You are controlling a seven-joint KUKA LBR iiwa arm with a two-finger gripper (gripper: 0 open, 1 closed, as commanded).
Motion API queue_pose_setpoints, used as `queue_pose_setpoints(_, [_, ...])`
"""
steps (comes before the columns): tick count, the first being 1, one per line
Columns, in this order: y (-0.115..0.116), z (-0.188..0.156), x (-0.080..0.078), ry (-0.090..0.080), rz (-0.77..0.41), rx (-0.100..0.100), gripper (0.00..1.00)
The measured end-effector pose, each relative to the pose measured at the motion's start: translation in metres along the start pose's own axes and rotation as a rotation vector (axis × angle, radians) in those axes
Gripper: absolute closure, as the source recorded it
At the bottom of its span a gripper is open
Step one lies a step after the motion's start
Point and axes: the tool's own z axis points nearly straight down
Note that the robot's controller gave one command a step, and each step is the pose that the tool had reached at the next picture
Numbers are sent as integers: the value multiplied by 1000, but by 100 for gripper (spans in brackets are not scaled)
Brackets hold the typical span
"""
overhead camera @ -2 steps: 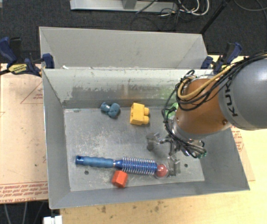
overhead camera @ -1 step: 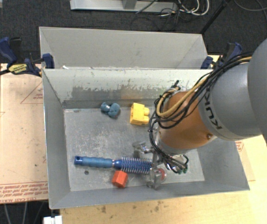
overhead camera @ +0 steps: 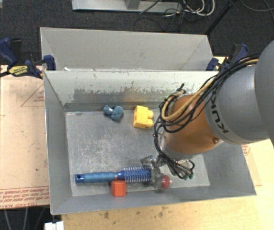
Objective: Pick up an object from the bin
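My gripper [overhead camera: 152,163] reaches down at the bin's front, right over the bristled end of a blue brush [overhead camera: 109,177]. The brush lies flat along the front wall, with its blue handle pointing left. A small round red thing [overhead camera: 164,181] rests just right of the brush head, directly below the gripper. An orange block [overhead camera: 119,188] sits against the brush's front side, near its middle.
A yellow toy brick [overhead camera: 142,117] and a small blue knobbed piece [overhead camera: 113,112] lie near the back wall. The arm with its orange cover and cables hangs over the bin's right half. Bare floor stretches across the left and middle.
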Motion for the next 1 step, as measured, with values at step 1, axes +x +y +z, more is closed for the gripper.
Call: queue_pose_setpoints(1, [-25, -135, -43, -9, -12, 3, 100])
